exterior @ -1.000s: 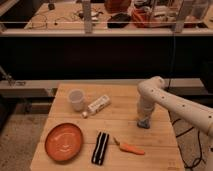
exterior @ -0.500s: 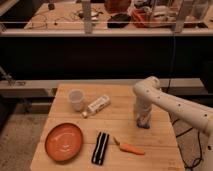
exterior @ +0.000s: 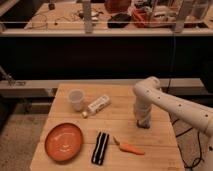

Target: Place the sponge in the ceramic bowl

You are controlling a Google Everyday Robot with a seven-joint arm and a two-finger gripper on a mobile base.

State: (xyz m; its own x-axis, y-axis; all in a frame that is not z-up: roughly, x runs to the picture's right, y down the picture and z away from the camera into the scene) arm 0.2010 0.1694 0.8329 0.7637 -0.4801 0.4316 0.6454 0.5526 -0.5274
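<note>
Compared with a second ago, the white arm's elbow has swung slightly to the left and the forearm stands more nearly upright. The gripper [exterior: 143,118] has kept low over the same spot on the right side of the wooden table [exterior: 120,92].

Gripper: it points straight down, with its tip at the table surface. Whether it is clamped on anything cannot be told from where I stand.

Sponge [exterior: 145,125]: it shows only as a small grey patch directly under the gripper's tip, touching or nearly touching it. Its long axis cannot be made out.

Ceramic bowl [exterior: 55,150]: it sits at the table's front-left corner, holding no sponge, well apart from the gripper.

Governing relation: the bowl lies to the left of the sponge and toward the table's front edge. A black bar [exterior: 100,148] and an orange carrot-like piece [exterior: 129,148] lie on the table between them, so my judgement is that a carry to the bowl should pass above these. The white cup [exterior: 76,99] and the white tube [exterior: 98,105] stand farther back, off that line.
</note>
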